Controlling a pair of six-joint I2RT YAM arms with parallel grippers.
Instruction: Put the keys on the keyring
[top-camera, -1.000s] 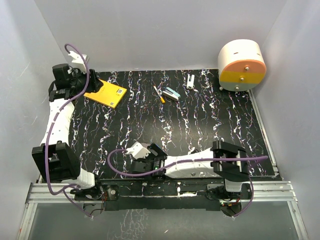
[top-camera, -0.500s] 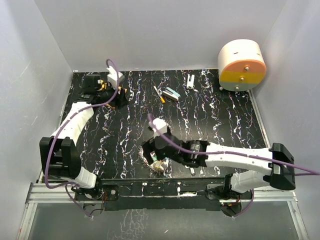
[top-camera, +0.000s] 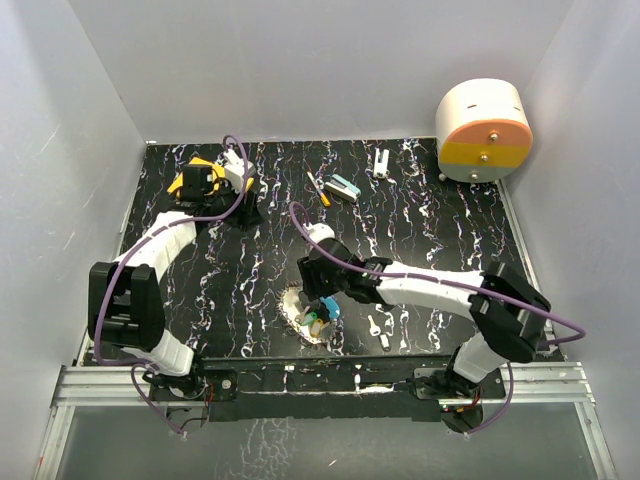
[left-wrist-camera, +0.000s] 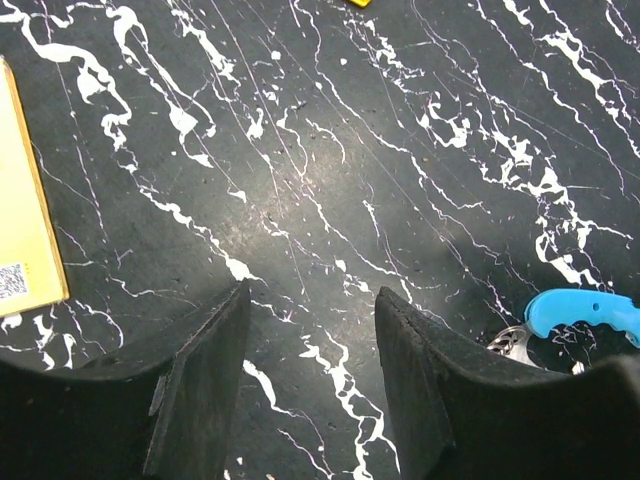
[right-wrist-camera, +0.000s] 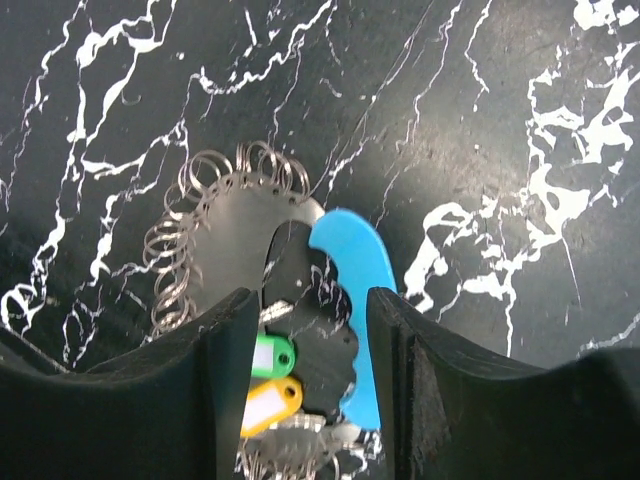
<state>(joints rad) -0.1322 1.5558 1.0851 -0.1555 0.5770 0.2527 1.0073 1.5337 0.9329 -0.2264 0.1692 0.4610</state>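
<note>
Overhead camera sits above and behind both arm bases, looking down on the whole desk. Each wrist camera looks down at the desk from close, between its own fingers. All three share the keyring: centred in the right wrist view, at the left's right edge.

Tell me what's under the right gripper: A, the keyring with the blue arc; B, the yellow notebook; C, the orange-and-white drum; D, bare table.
A: in the right wrist view the open right gripper hangs over the keyring, whose blue arc shows between its fingers.
</note>
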